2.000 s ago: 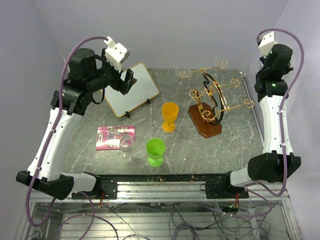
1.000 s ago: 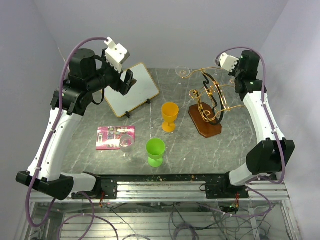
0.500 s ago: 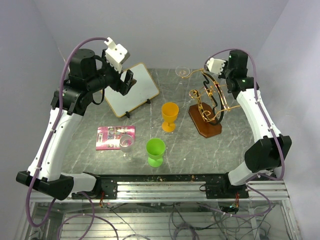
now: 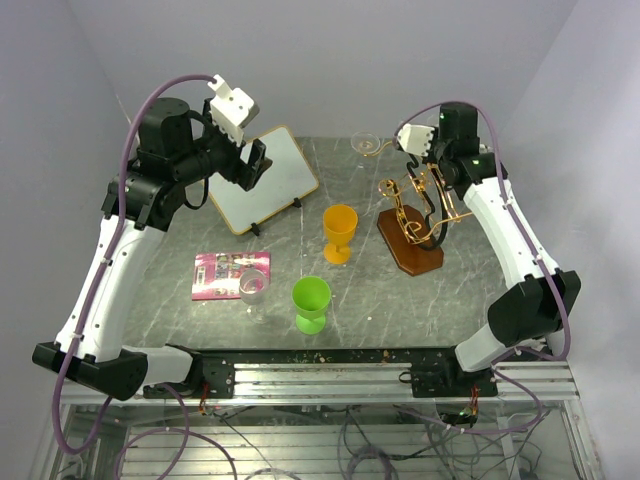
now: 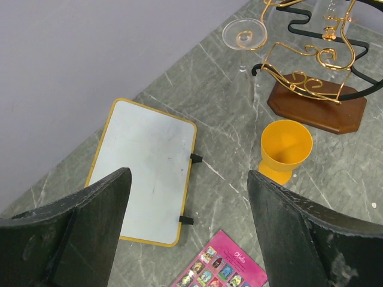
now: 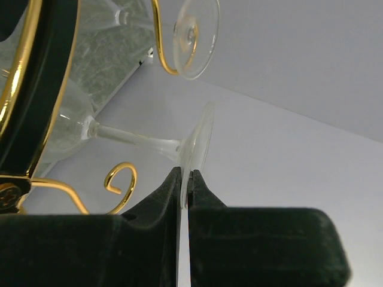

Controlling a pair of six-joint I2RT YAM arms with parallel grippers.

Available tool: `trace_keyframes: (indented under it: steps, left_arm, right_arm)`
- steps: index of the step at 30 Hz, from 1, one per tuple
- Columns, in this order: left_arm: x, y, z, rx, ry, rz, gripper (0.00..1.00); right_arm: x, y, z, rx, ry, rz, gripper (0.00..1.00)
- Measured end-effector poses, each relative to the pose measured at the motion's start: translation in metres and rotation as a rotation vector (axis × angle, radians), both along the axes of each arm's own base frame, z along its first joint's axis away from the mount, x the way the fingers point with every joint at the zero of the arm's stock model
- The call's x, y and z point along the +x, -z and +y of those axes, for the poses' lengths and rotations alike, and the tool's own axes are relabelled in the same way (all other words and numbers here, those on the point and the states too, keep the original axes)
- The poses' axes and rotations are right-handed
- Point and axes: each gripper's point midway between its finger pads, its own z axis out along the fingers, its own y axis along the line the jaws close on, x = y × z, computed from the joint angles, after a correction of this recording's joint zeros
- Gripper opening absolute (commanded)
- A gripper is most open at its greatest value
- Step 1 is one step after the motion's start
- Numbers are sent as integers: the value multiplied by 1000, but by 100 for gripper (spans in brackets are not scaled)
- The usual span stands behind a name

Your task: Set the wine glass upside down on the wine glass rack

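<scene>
Midway through, by the look of it. Grips the wine glass by the rim of its foot in the right gripper, fingers pinched down to a narrow slit on the thin disc. Carries it up among the top curls of the wine glass rack, stem running across the right wrist view toward the black arch, bowl half hidden behind it. Cannot tell whether glass and gold wire touch.

Shows a second glass hanging by its foot in a hook just above (probably the clear disc at the rack's back-right curl, now hidden by the right gripper in the top view). Leaves a third glass standing on the table just beside the pink card and near the green cup, with the orange cup between those and the rack.

Holds the left gripper wide open and empty, raised above the whiteboard, well apart from the rack.

Left to do, as a judgement: get the bowl pointing down, slide the stem into a free hook so the foot rests on the wire, open the fingers, back away without knocking the hanging neighbour.
</scene>
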Motion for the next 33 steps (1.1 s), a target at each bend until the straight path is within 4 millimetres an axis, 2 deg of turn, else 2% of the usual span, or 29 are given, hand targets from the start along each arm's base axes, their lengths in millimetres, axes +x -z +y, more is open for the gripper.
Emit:
trace_keyframes:
  steps: [8, 21, 33]
  left_arm:
    - [1, 2, 0, 1, 0, 4, 88]
    - [1, 5, -1, 2, 3, 11, 88]
    - [2, 8, 2, 3, -4, 16, 88]
  right_arm:
    - [-8, 7, 0, -13, 19, 40, 0]
    - [-31, -3, -7, -18, 59, 24, 0]
    - [-43, 6, -12, -24, 80, 47, 0]
